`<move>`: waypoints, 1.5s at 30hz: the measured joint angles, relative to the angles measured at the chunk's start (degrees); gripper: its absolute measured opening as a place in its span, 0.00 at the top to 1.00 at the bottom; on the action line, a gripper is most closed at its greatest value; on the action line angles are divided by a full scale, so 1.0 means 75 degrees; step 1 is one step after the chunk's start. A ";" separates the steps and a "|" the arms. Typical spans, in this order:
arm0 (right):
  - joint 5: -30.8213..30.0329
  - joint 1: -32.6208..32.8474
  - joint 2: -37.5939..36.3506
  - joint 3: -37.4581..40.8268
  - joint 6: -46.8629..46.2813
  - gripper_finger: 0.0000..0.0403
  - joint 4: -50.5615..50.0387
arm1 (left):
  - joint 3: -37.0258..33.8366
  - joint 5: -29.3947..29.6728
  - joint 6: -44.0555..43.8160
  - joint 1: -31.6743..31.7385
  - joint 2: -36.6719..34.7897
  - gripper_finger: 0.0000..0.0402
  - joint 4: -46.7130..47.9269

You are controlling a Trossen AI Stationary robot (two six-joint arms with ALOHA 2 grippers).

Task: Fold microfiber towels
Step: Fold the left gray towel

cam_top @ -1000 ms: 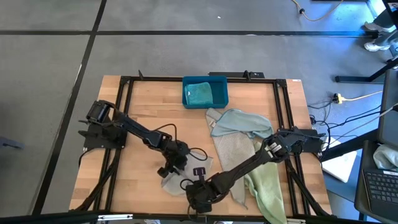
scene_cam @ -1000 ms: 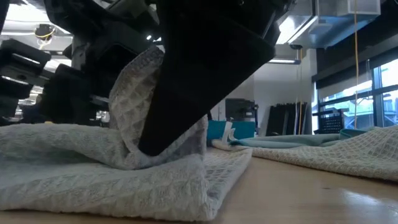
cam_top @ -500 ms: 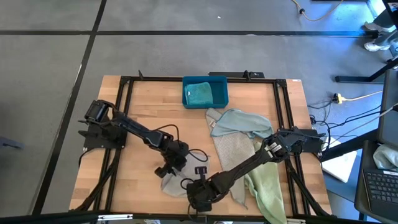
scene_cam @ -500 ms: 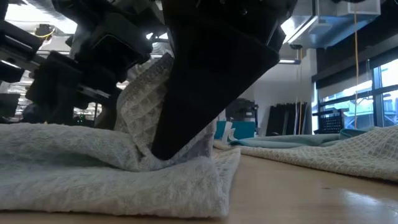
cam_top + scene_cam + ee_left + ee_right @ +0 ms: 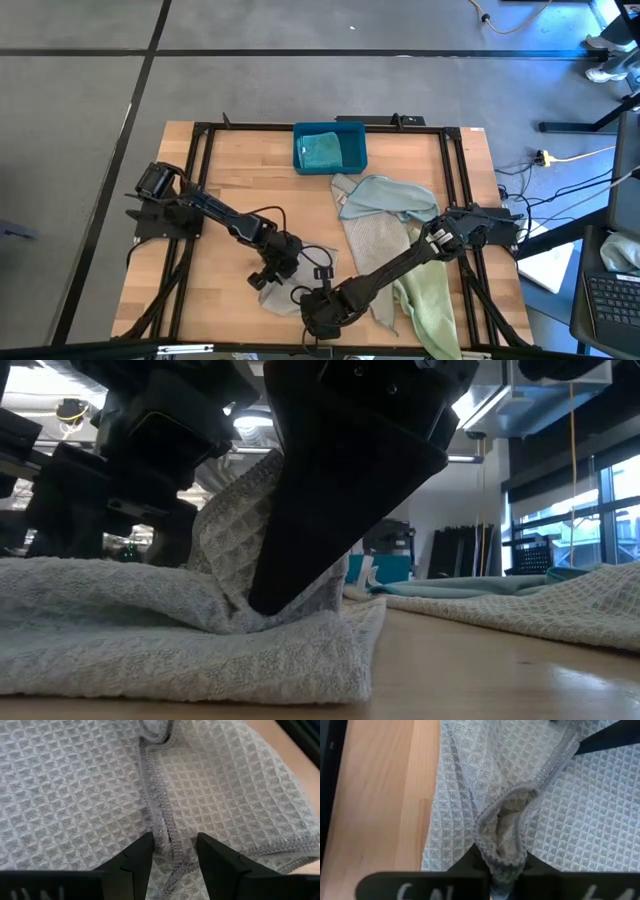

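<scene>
A pale grey-beige microfiber towel [image 5: 275,296] lies bunched near the table's front edge, filling the low view [image 5: 150,630]. My right gripper [image 5: 318,310] is shut on it and points steeply down. My left gripper [image 5: 268,275] stands just behind, open, its fingertips [image 5: 173,855] on either side of a hemmed edge [image 5: 162,827]. A teal towel [image 5: 320,150] lies in the blue bin [image 5: 357,150]. A pale blue towel [image 5: 390,195], another grey one [image 5: 372,240] and a pale green one [image 5: 428,300] lie spread at the right. My right gripper pinches a bunched loop of the grey towel's hemmed edge [image 5: 502,840] between its two fingers, slanting down from above. More than one layer is gathered there. The pinched fold [image 5: 235,510] stands raised; the rest lies slack on the table. Whether my left gripper touches the towel, I cannot tell.
The three loose towels overlap on the right half of the table, under and beside my right arm. The bin stands at the far edge, in the middle. Bare wood [image 5: 230,190] shows on the left half. A black frame [image 5: 205,160] runs around the tabletop.
My left gripper has tipped a little and shifted slightly toward the table's near left. The grey towel's raised fold stands a bit lower, and its right-hand edge in the low view has drawn in slightly.
</scene>
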State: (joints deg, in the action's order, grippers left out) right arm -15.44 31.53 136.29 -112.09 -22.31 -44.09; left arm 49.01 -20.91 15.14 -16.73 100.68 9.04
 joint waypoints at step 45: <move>-0.0947 -0.0010 -0.0388 -0.0045 0.0035 0.96 -0.0872 | 0.0117 0.2801 -0.1215 -0.0059 -0.2408 1.00 0.2539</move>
State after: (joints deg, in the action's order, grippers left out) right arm -22.54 31.45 133.38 -112.43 -22.05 -50.63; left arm 49.89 0.10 6.02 -17.17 82.63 28.08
